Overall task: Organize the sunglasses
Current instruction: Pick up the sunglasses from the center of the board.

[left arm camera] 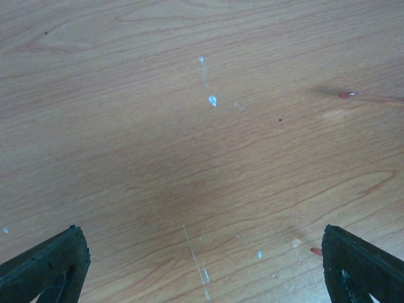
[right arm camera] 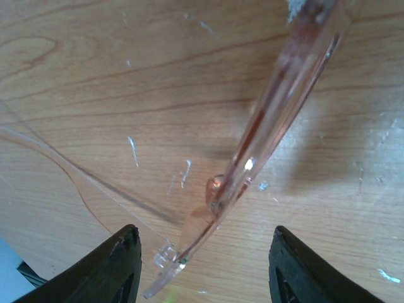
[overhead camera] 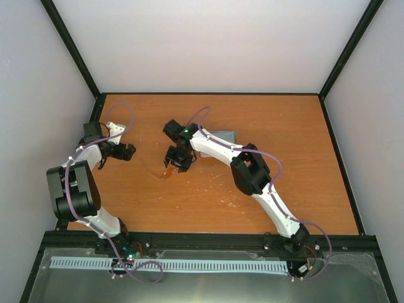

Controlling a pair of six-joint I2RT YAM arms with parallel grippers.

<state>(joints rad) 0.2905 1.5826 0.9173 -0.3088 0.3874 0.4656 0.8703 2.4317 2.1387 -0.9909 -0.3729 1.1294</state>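
Note:
The sunglasses [overhead camera: 168, 170] are thin, translucent amber and lie on the wooden table left of centre. In the right wrist view their frame [right arm camera: 284, 95] runs from top right down to bottom centre, with a clear nose pad and a slim arm trailing left. My right gripper [overhead camera: 177, 164] hovers just over them, open [right arm camera: 203, 243], with one finger on each side of the frame and neither touching it. My left gripper [overhead camera: 130, 151] is open [left arm camera: 202, 243] over bare wood to the left. Two reddish arm tips [left arm camera: 347, 95] show at the right of its view.
A grey-blue box [overhead camera: 222, 134] lies behind the right arm's forearm. A pale blue patch [right arm camera: 6, 271] shows at the lower left corner of the right wrist view. The table has white scuff marks [left arm camera: 212, 100]. Black frame posts and white walls bound it.

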